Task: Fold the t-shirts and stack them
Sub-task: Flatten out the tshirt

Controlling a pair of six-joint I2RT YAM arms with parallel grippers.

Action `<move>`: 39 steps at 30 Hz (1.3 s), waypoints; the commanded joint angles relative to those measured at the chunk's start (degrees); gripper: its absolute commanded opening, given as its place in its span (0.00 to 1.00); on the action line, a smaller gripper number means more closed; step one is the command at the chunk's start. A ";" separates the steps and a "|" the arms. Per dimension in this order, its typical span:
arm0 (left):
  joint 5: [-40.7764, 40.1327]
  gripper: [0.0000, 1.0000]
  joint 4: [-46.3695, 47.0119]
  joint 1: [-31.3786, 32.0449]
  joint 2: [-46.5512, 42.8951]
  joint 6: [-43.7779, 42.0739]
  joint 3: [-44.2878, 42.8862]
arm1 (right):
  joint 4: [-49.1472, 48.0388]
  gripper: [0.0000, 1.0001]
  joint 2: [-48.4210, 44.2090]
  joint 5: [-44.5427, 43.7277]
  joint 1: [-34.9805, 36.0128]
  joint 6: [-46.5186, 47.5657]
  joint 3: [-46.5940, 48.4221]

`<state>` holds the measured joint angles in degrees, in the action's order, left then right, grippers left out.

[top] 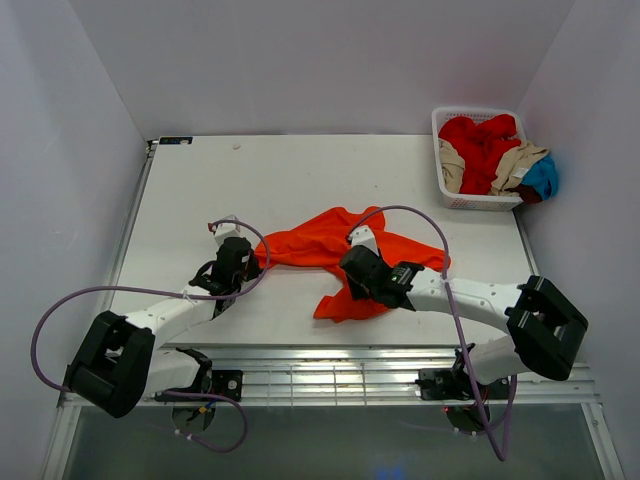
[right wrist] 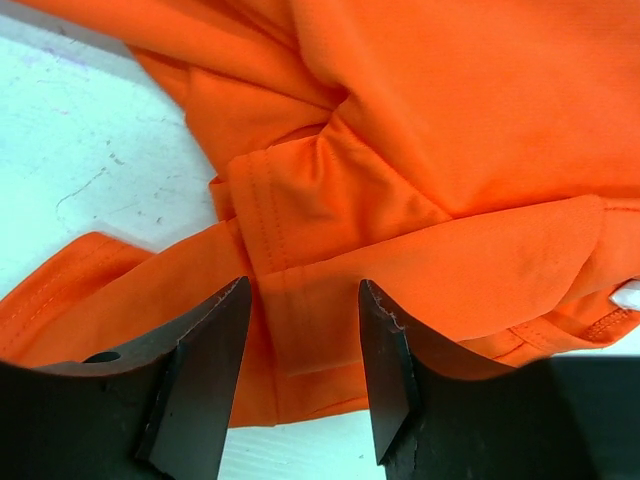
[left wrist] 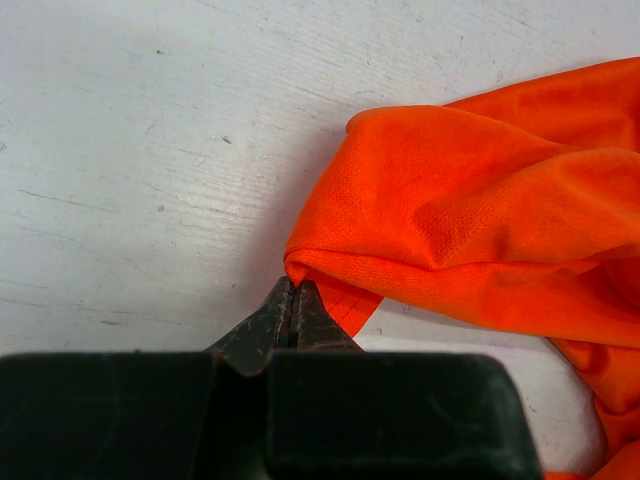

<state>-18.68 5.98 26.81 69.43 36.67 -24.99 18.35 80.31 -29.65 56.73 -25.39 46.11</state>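
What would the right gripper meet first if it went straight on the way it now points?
The orange t-shirt: a hemmed fold of it lies between the parted fingers of the right gripper, so cloth comes first, likely with the table directly beneath, though depth is hard to judge.

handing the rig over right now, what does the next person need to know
left gripper: shut, pinching the left edge of the orange t-shirt.
right gripper: open, jaws straddling its hem fold, no grip.
orange t-shirt lies crumpled mid-table; red t-shirt, tan t-shirt, blue t-shirt in the white basket, far right corner.
done: nothing folded or stacked. left: everything.
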 commanded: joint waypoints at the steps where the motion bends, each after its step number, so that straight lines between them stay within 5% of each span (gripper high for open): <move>1: -0.22 0.00 0.26 0.09 -1.05 0.16 0.30 | 0.90 0.54 -0.51 -0.32 1.80 -1.95 1.71; 8: -0.31 0.00 0.00 0.09 -1.14 0.07 0.12 | 2.39 0.53 1.42 -1.81 2.77 -3.18 2.06; 14: -1.01 0.00 -0.44 0.09 -2.02 -0.28 0.21 | 3.80 0.43 2.30 -4.62 2.86 -4.23 2.32; 19: -1.36 0.00 -0.62 0.09 -2.02 -0.45 0.12 | 4.68 0.08 3.01 -8.04 2.86 -4.41 3.11; 23: -2.76 0.00 -1.58 0.09 -2.45 -1.07 -0.76 | 7.39 0.08 2.13 -10.95 2.86 -4.41 4.95; 30: -16.64 0.00 -13.16 0.09 -4.03 -4.58 -12.17 | 17.50 0.08 -3.74 -22.73 0.32 -0.38 18.91; 39: -32.55 0.00 -19.25 0.00 -9.75 -8.09 -25.27 | 14.53 0.08 -12.89 -23.61 -14.00 14.11 32.98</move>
<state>-42.46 -10.20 26.83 62.13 31.09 -46.65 33.47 69.30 -50.06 45.65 -18.31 75.29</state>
